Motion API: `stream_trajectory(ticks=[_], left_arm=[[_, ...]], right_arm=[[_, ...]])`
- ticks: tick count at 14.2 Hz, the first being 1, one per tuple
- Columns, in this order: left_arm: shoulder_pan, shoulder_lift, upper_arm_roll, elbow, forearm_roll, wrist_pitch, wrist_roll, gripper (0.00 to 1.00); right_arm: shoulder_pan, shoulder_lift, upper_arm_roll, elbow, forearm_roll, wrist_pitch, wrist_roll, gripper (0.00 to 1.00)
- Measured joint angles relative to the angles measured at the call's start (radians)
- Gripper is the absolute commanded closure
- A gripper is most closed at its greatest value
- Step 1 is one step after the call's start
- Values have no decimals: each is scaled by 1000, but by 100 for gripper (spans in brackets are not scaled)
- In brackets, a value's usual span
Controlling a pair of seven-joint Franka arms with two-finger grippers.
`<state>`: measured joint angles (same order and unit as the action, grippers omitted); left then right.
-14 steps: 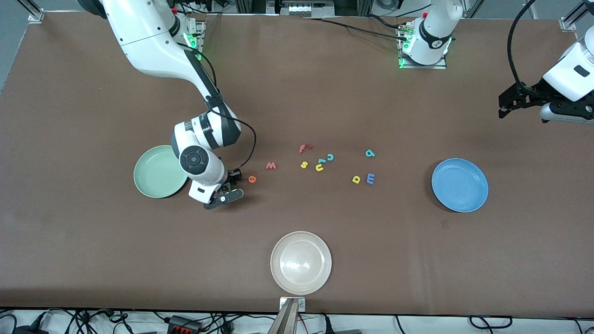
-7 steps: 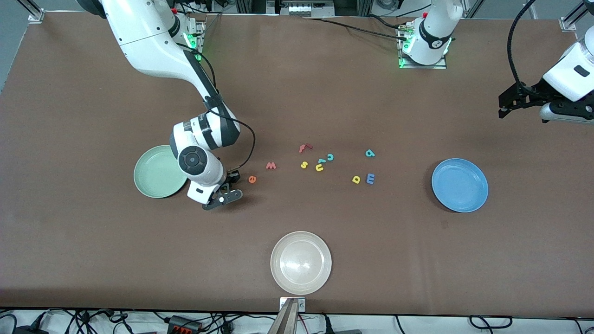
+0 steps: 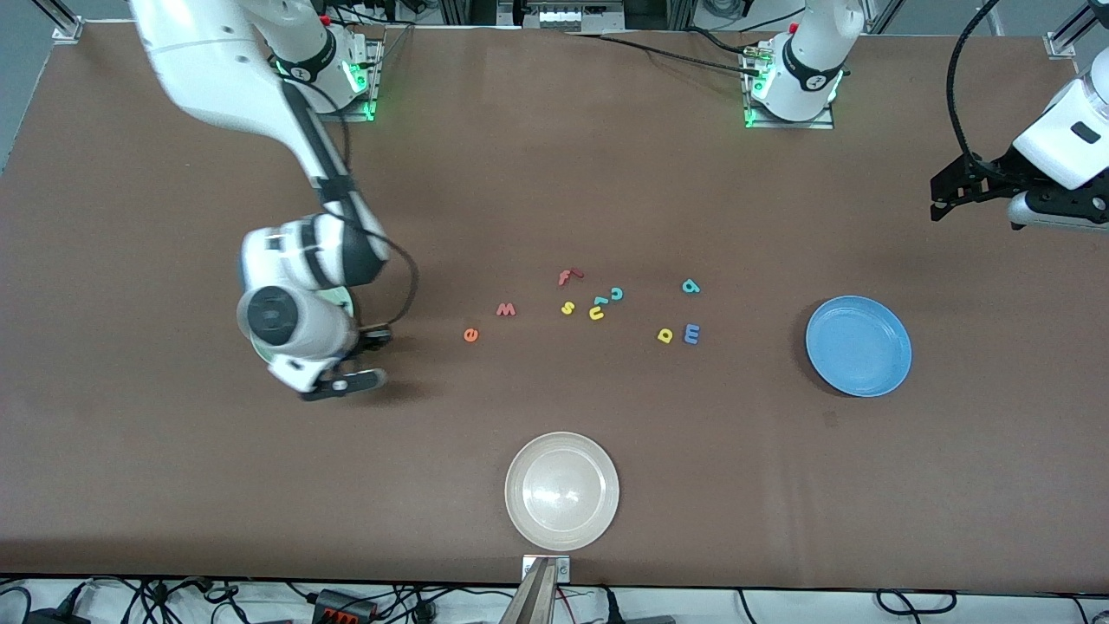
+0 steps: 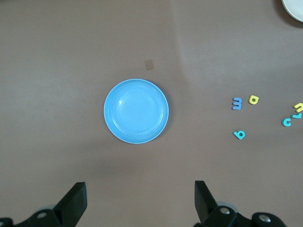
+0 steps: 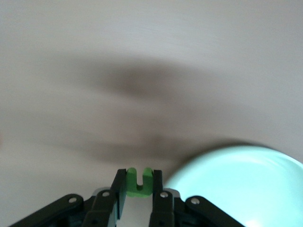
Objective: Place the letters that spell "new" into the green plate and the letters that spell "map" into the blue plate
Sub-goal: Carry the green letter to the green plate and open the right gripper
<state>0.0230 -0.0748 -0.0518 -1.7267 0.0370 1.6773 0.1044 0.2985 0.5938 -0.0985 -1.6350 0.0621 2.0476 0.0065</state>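
Right end effector [image 5: 138, 191] clenched on the small green foam letter n [image 5: 138, 181], carried at the round mint-green plate's [image 5: 236, 184] 9 o'clock rim for dropping in; left end effector [image 4: 139, 201] released, waiting over the bench.

glossy white arm shells [image 3: 217, 61] with dark grey joint bands, looping black cables, green-lit bases

**Brown table under even light**

Covered edge to edge by a matte brown table mat [image 3: 554, 191], lit evenly from above, with soft shadows. Framed by grey floor [image 3: 17, 78] at one corner and aluminium posts [image 3: 61, 17] at the corners. Strewn with black cables [image 3: 390, 602] along the white strip at the near edge.
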Motion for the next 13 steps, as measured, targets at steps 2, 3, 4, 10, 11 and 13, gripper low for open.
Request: stream_trajectory(ticks=[2, 3, 4, 10, 11, 13], left_arm=[[0, 0, 0, 0, 0, 0, 0, 0], [0, 0, 0, 0, 0, 0, 0, 0], [0, 0, 0, 0, 0, 0, 0, 0], [0, 0, 0, 0, 0, 0, 0, 0], [0, 0, 0, 0, 0, 0, 0, 0], [0, 0, 0, 0, 0, 0, 0, 0]], right_arm=[[-56, -52, -5, -59, 0, -32, -10, 100], [-68, -69, -13, -100, -2, -33, -10, 100], [-73, -78, -23, -139, -5, -33, -10, 100], [-96, -57, -54, -262, -24, 46, -10, 52], [-98, -51, -54, -262, -24, 50, -9, 1], [-99, -53, -54, -260, -24, 46, -3, 0]])
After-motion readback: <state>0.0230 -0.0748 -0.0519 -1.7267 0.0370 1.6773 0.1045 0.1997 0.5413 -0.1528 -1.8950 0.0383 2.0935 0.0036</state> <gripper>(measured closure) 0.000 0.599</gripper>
